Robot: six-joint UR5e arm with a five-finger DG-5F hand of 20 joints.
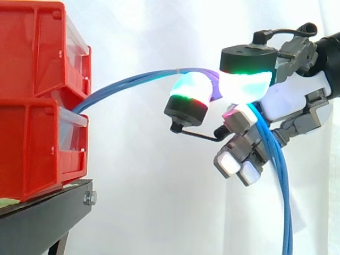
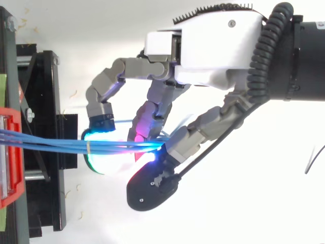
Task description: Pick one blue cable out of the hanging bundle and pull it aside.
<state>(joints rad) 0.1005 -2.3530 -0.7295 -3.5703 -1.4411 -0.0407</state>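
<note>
A bundle of thin blue cables [image 1: 127, 81] comes out between the two red bins and arches right to my hand [image 1: 289, 101]. Past the hand the cables hang straight down [image 1: 283, 196]. In the top view the bundle [image 2: 56, 145] runs level from the bin to the hand [image 2: 213, 46]. My fingers are curled round the cables, which pass between two glowing fingertips [image 1: 187, 89], one on each side. A lower pad [image 2: 104, 155] glows cyan right under the strands. I cannot tell whether one strand or the whole bundle is pinched.
Two red bins are stacked at the left, upper [image 1: 37, 48] and lower [image 1: 37, 151], on a black stand [image 1: 45, 212]. A pale band [image 2: 88, 148] ties the cables together near my hand. A white curtain hangs behind.
</note>
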